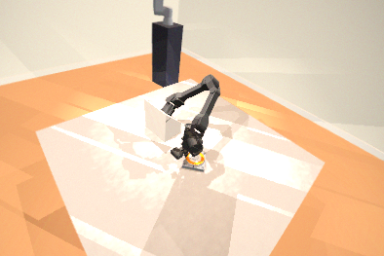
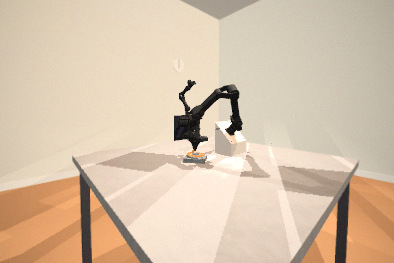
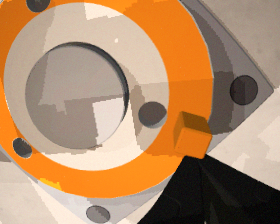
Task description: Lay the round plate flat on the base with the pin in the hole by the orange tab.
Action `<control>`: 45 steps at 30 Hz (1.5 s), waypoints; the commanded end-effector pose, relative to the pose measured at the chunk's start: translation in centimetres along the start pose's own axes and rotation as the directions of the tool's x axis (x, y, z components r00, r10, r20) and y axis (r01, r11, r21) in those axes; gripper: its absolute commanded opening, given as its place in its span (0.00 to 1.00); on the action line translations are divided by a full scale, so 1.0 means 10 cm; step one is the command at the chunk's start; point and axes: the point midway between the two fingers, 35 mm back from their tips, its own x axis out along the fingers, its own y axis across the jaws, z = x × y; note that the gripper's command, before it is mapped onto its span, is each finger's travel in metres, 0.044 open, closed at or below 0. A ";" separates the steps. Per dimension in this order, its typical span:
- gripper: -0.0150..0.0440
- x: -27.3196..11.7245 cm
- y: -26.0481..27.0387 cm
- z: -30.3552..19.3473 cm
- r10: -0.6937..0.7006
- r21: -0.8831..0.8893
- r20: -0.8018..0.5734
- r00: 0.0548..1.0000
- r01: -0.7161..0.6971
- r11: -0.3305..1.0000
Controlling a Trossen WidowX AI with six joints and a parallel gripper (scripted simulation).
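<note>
The round plate (image 1: 196, 163) (image 2: 196, 155) (image 3: 191, 60), an orange ring with a pale middle, sits on the grey square base (image 1: 194, 167) (image 2: 194, 160) (image 3: 262, 90). Its orange tab (image 3: 192, 136) is at lower right in the wrist view, with a dark hole (image 3: 152, 114) just inward of it. I cannot make out the pin, nor tell the plate's tilt. The large round centre (image 3: 73, 100) is grey. My gripper (image 2: 195, 149) (image 3: 194, 165) is shut and empty, pointing down, its tips right beside the tab's outer side; whether they touch is unclear. In the top view the arm partly hides the plate.
A pale box-shaped block (image 1: 158, 123) (image 2: 224, 140) stands by the arm's foot, behind the base. Dark round marks (image 3: 243, 90) (image 3: 98, 214) show at the base's corners. A dark pedestal (image 1: 167, 55) with a grey arm stands beyond the table.
</note>
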 end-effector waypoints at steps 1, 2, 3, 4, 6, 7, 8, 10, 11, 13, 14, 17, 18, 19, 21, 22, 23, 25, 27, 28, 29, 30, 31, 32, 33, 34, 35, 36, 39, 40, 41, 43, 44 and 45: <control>0.25 -0.02 -0.02 0.08 -0.002 -0.009 0.011 1.000 0.002 1.000; 0.25 -0.02 -0.02 0.09 -0.002 -0.009 0.011 1.000 0.002 1.000; 0.25 -0.02 -0.02 0.09 -0.002 -0.009 0.011 1.000 0.002 1.000; 0.25 -0.02 -0.02 0.10 -0.002 -0.009 0.011 1.000 0.002 1.000; 0.25 -0.02 -0.03 0.11 -0.002 -0.009 0.011 1.000 0.002 1.000; 0.25 -0.01 -0.03 0.11 -0.002 -0.009 0.011 1.000 0.002 1.000; 0.25 -0.01 -0.03 0.11 -0.002 -0.009 0.011 1.000 0.002 1.000; 0.25 -0.01 -0.03 0.12 -0.002 -0.009 0.012 1.000 0.002 1.000; 0.25 -0.01 -0.04 0.12 -0.002 -0.009 0.012 1.000 0.002 1.000; 0.25 -0.01 -0.04 0.13 -0.002 -0.009 0.012 1.000 0.002 1.000; 0.25 -0.01 -0.04 0.14 -0.002 -0.009 0.012 1.000 0.002 1.000; 0.25 -0.01 -0.05 0.15 -0.002 -0.009 0.012 1.000 0.002 1.000; 0.25 -0.01 -0.05 0.16 -0.002 -0.009 0.012 1.000 0.002 1.000; 0.25 -0.01 -0.05 0.16 -0.002 -0.009 0.012 1.000 0.002 1.000; 0.25 -0.02 -0.05 0.17 -0.002 -0.009 0.012 1.000 0.002 1.000; 0.25 -0.02 -0.05 0.18 -0.002 -0.009 0.012 1.000 0.002 1.000; 0.25 -0.02 -0.06 0.18 -0.002 -0.009 0.012 1.000 0.002 1.000; 0.25 -0.02 -0.06 0.19 -0.002 -0.009 0.012 1.000 0.002 1.000; 0.25 -0.02 -0.06 0.20 -0.002 -0.009 0.012 1.000 0.002 1.000; 0.25 -0.02 -0.06 0.21 -0.002 -0.009 0.012 1.000 0.002 1.000; 0.25 -0.03 -0.07 0.21 -0.002 -0.009 0.012 1.000 0.002 1.000; 0.25 -0.03 -0.07 0.22 -0.002 -0.009 0.012 1.000 0.002 1.000; 0.25 -0.03 -0.07 0.22 -0.002 -0.009 0.012 1.000 0.002 1.000; 0.25 -0.03 -0.07 0.23 -0.002 -0.010 0.012 1.000 0.002 1.000; 0.25 -0.03 -0.07 0.23 -0.002 -0.010 0.012 1.000 0.002 1.000; 0.25 -0.03 -0.07 0.24 -0.002 -0.010 0.012 1.000 0.002 1.000; 0.25 -0.03 -0.07 0.25 -0.002 -0.010 0.012 1.000 0.002 1.000; 0.25 -0.04 -0.08 0.26 -0.002 -0.010 0.012 1.000 0.002 1.000; 0.25 -0.04 -0.08 0.28 -0.002 -0.010 0.012 1.000 0.002 1.000; 0.25 -0.04 -0.08 0.29 -0.002 -0.010 0.012 1.000 0.003 1.000; 0.25 -0.04 -0.08 0.30 -0.002 -0.010 0.012 1.000 0.003 1.000; 0.25 -0.04 -0.08 0.31 -0.002 -0.010 0.012 1.000 0.003 1.000; 0.25 -0.04 -0.08 0.32 -0.002 -0.010 0.012 1.000 0.003 1.000; 0.25 -0.04 -0.08 0.32 -0.002 -0.010 0.012 1.000 0.003 1.000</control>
